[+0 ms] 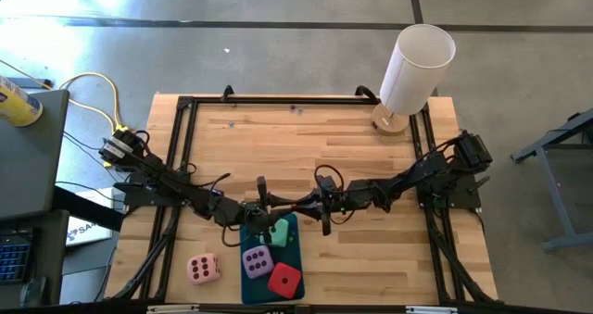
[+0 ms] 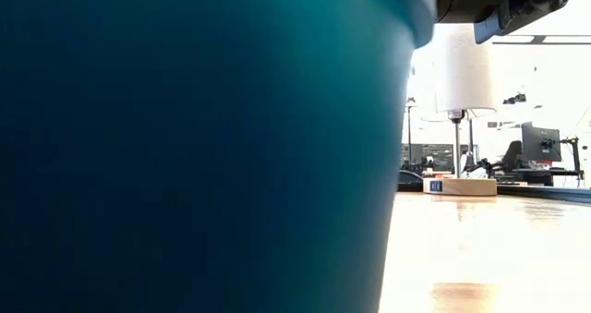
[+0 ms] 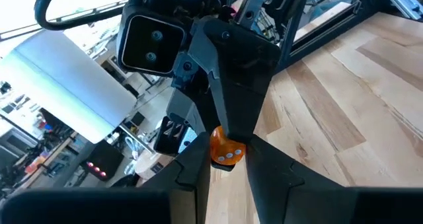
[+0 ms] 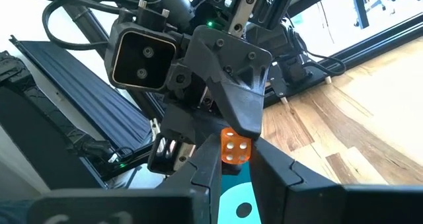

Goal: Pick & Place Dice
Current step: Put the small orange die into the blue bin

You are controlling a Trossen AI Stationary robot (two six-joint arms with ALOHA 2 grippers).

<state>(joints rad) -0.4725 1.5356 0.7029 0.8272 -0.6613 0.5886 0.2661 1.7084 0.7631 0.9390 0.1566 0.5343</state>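
Pinching orange die point(image 3: 227, 151): left hand point(image 3: 229, 163) & right hand point(image 4: 235, 162); hidden frm high view.

A robotics lab or workshop: a butcher-block wooden desk point(image 1: 352, 147) in a black metal frame point(image 1: 185, 119) stands on polished concrete floor point(image 1: 278, 36), with yellow cables point(image 1: 93, 82) beside it and computer monitors point(image 2: 540, 142) on benches beyond.
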